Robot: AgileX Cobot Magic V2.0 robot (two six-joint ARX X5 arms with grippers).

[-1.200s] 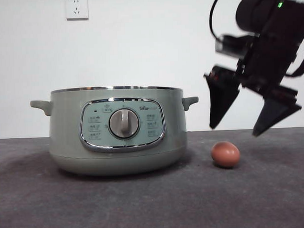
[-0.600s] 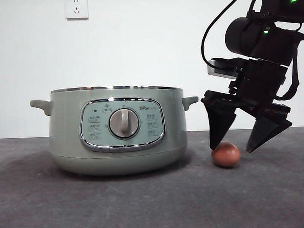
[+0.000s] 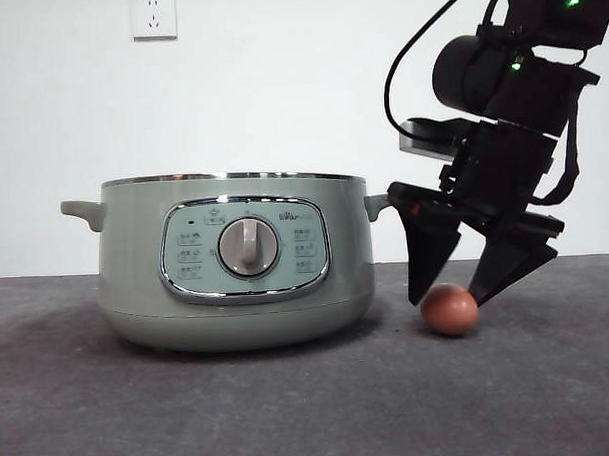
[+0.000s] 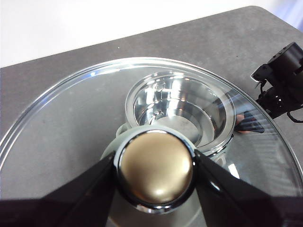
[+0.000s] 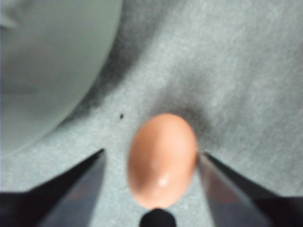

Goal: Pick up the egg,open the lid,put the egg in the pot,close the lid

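right tool (image 3: 447,298) spread astride egg (image 3: 449,309), egg's long axis lying along table (image 3: 291,409), left tool (image 4: 155,172) pinching lid (image 4: 71,123) knob

A dark grey table (image 3: 241,410) fills the near ground – behind it a white wall (image 3: 300,88) carries a white socket (image 3: 154,15) at far left.
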